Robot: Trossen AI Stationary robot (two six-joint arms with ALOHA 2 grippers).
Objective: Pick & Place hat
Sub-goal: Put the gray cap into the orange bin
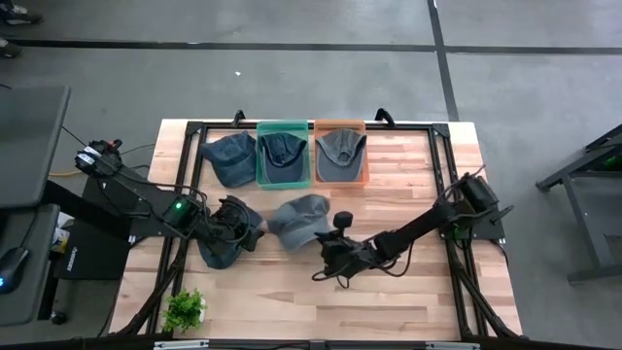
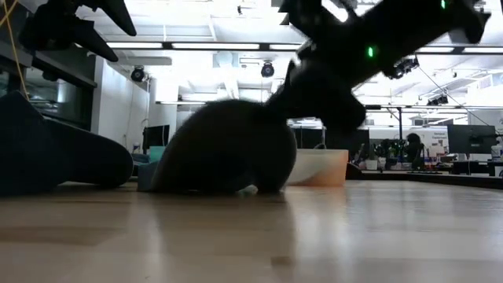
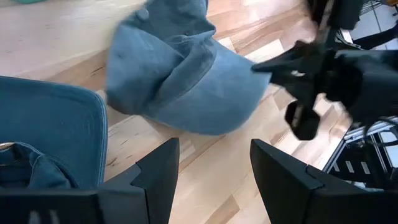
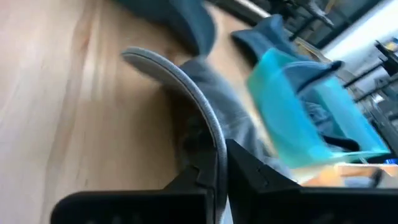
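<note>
A blue-grey denim hat [image 1: 300,218] lies mid-table, also seen in the left wrist view [image 3: 186,81] and as a dark mound in the low view [image 2: 224,149]. My right gripper [image 1: 326,247] is at its near right side, shut on its brim. My left gripper [image 1: 248,231] hovers open just left of it, fingers [image 3: 161,168] apart and touching nothing. A second blue hat [image 1: 220,249] lies under the left arm. A green bin [image 1: 283,154] and an orange bin [image 1: 341,154] at the far edge each hold a hat. My right gripper pinches the hat's brim at its curved edge [image 4: 208,134] between its two fingers [image 4: 249,168]. The fingers come from the table's near right side, slanting slightly down. The hat's crown [image 2: 236,185] sits on the table.
Another denim hat [image 1: 230,158] lies on the table left of the green bin. A small green plant [image 1: 185,309] stands at the near left corner. A black frame [image 1: 439,156] runs around the table. Bare wood lies along the near side.
</note>
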